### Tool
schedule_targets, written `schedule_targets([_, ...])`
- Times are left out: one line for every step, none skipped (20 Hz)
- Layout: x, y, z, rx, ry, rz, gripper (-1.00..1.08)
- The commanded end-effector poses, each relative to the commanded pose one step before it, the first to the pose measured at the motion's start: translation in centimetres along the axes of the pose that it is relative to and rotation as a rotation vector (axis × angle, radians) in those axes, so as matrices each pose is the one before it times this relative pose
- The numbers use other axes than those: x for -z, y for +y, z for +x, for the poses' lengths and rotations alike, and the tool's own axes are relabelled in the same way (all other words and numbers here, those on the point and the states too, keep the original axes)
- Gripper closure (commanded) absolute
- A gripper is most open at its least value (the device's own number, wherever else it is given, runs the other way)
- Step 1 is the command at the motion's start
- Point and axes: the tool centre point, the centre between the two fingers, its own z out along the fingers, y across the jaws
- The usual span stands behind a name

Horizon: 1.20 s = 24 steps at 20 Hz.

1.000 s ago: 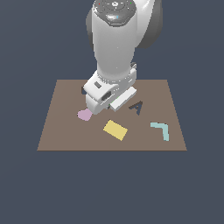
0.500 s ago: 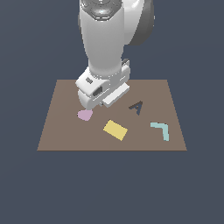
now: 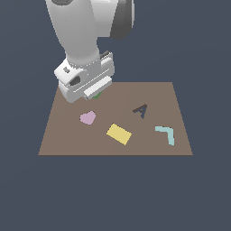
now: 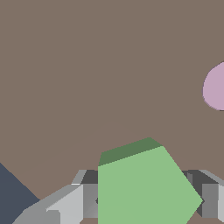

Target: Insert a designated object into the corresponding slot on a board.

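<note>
And here we are in a bare simulated test scene, no home or workshop: flat slate-blue emptiness all around, no walls, no furniture. A plain brown board [image 3: 67, 140] lies alone in it, carrying untextured shapes, with a pink heart [image 3: 87, 117] at nine o'clock, a yellow rectangle [image 3: 119, 134] at six and a dark letter A [image 3: 140, 110] towards three. A smooth white arm [image 3: 83, 40] looms at eleven.

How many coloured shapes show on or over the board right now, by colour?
Pink heart: 1
Yellow rectangle: 1
Cyan L-shape: 1
Dark letter A: 1
Green pentagon block, in the gripper: 1
Total: 5
</note>
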Motion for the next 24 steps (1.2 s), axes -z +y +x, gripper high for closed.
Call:
schedule_targets([0.126, 0.395, -1.239, -0.00018, 0.00046, -0.00022, 1.08])
schedule_targets([0.029, 0.110, -0.303, 0.00000, 0.00000, 0.00000, 1.08])
schedule_targets([0.020, 0.111, -0.260, -0.00069, -0.00004, 0.00002, 1.08])
schedule_targets([0.016, 0.066, -0.161, 0.00000, 0.00000, 0.00000, 1.08])
schedule_targets([0.009, 0.041, -0.095, 0.00000, 0.00000, 0.00000, 1.08])
schedule_targets([0.003, 0.014, -0.031, 0.00000, 0.00000, 0.00000, 1.08])
schedule_targets([-0.034, -0.019, 0.103, -0.00211, -0.00054, 0.00011, 1.08])
schedule_targets([-0.039, 0.004, -0.007, 0.00000, 0.00000, 0.00000, 1.08])
schedule_targets([-0.118, 0.011, -0.022, 0.00000, 0.00000, 0.00000, 1.08])
schedule_targets([-0.197, -0.002, -0.009, 0.00067, 0.00014, 0.00009, 1.08])
schedule_targets([-0.257, 0.023, -0.049, 0.00000, 0.00000, 0.00000, 1.08])
schedule_targets([-0.197, -0.004, -0.010, 0.00067, 0.00014, 0.00008, 1.08])
schedule_targets([-0.119, 0.010, -0.024, 0.00000, 0.00000, 0.00000, 1.08])
schedule_targets([-0.040, 0.003, -0.008, 0.00000, 0.00000, 0.00000, 1.08])
schedule_targets([0.000, 0.000, 0.000, 0.00000, 0.00000, 0.00000, -0.92])
schedule_targets([0.000, 0.000, 0.000, 0.00000, 0.00000, 0.00000, -0.92])
schedule_targets([0.000, 0.000, 0.000, 0.00000, 0.00000, 0.00000, -0.92])
schedule_targets([0.000, 0.000, 0.000, 0.00000, 0.00000, 0.00000, -0.92])
schedule_targets([0.000, 0.000, 0.000, 0.00000, 0.00000, 0.00000, -0.92])
schedule_targets([0.000, 0.000, 0.000, 0.00000, 0.00000, 0.00000, -0.92])
schedule_targets([0.000, 0.000, 0.000, 0.00000, 0.00000, 0.00000, -0.92])
schedule_targets([0.000, 0.000, 0.000, 0.00000, 0.00000, 0.00000, -0.92])
schedule_targets([0.000, 0.000, 0.000, 0.00000, 0.00000, 0.00000, -0.92])
schedule_targets([0.000, 0.000, 0.000, 0.00000, 0.00000, 0.00000, -0.92])
